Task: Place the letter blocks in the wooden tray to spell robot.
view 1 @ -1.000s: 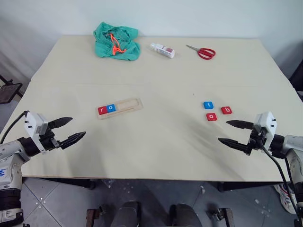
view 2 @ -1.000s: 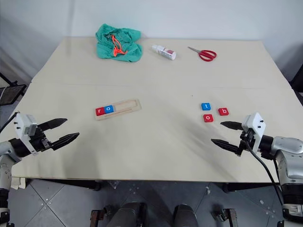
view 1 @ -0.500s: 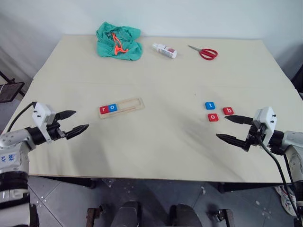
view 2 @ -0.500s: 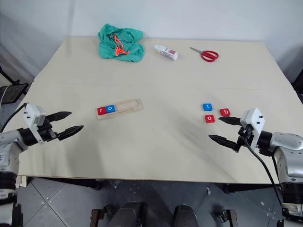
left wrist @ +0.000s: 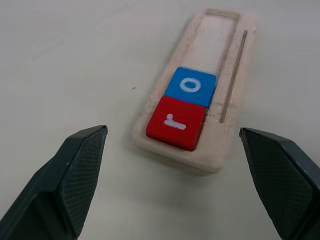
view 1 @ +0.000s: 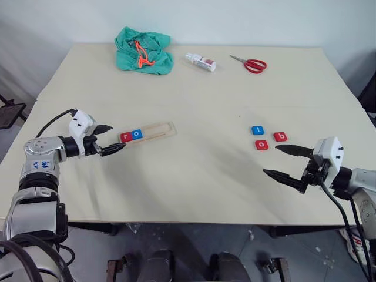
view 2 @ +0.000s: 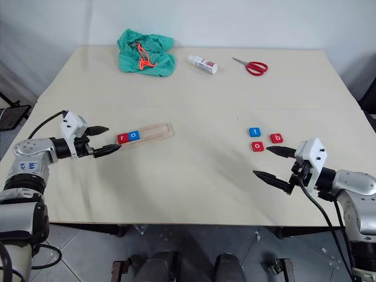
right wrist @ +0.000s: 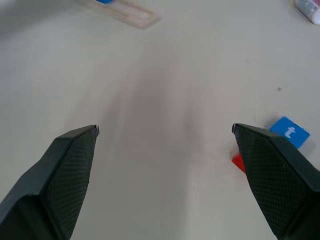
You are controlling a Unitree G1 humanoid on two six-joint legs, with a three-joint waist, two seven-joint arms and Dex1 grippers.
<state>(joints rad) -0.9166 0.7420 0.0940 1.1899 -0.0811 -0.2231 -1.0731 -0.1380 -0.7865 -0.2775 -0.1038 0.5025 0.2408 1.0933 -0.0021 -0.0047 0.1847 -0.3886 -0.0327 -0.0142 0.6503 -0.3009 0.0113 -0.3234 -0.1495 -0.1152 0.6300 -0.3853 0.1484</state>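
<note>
Your left gripper (view 1: 108,139) has just swung in from the table's near left edge and now sits right at the tray's (view 1: 157,129) near end, fingers apart, nothing between them. In the left wrist view the tray's end lies squarely between the two black fingers (left wrist: 75,175), so you look lined up either to steady it or to nudge it. In the tray, red r (view 1: 126,137) and blue o (view 1: 137,134) are already seated side by side at that same end, and the rest of the slot is bare. That leaves three letters to go, by my reading. They wait well apart from the tray on your right: blue t (view 1: 258,130), red o (view 1: 262,144) and red b (view 1: 280,137), in a loose cluster. Your right gripper (view 1: 289,163) has drifted only a little, rising and easing inward, and hovers just short of that cluster with fingers spread wide and empty. The b is the one you need next, and it's the nearest to that gripper, so you're well placed. Watch the neighbours, though: o and t lie close, and a wide approach could knock them. At the table's far side lie a green cloth (view 1: 143,50), a small bottle (view 1: 201,61) and red scissors (view 1: 249,63), out of your way.
</note>
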